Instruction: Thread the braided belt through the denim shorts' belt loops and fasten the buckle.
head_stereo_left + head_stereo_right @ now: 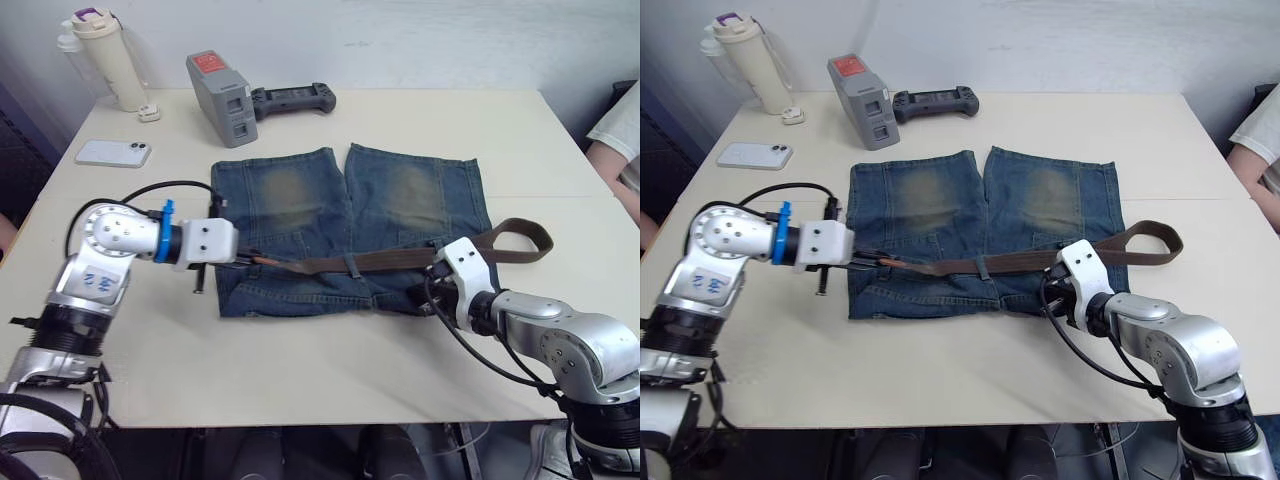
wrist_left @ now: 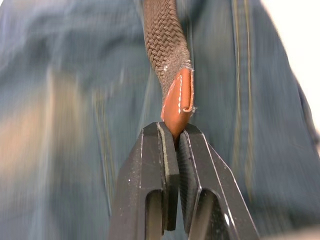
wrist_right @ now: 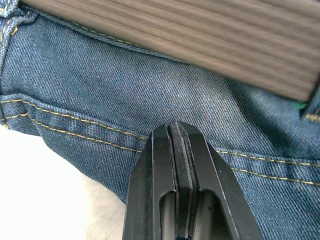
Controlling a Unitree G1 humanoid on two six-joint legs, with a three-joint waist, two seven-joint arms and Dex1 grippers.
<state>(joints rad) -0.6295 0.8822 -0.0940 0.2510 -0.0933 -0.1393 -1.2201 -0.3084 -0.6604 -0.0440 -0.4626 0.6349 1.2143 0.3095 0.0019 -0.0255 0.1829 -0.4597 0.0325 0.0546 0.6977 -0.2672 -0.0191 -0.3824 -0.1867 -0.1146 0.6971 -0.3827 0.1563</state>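
Note:
The denim shorts (image 1: 300, 210) lie flat on the table (image 1: 300, 370), waistband toward me. The braided belt (image 1: 400, 260) runs along the waistband, passes under one of the belt loops (image 1: 352, 266) near the middle, and curls back on itself at the far right (image 1: 535, 240). My left gripper (image 2: 176, 134) is shut on the belt's orange-brown leather tip at the shorts' left side. My right gripper (image 3: 176, 127) is shut with nothing between its fingers, its tips resting on the denim just below the belt at the waistband's right side. The buckle is hidden.
At the back left stand a white bottle (image 1: 105, 60), a phone (image 1: 113, 153), a grey device (image 1: 222, 98) and a black controller (image 1: 295, 98). A person's sleeve (image 1: 620, 125) shows at the table's right edge.

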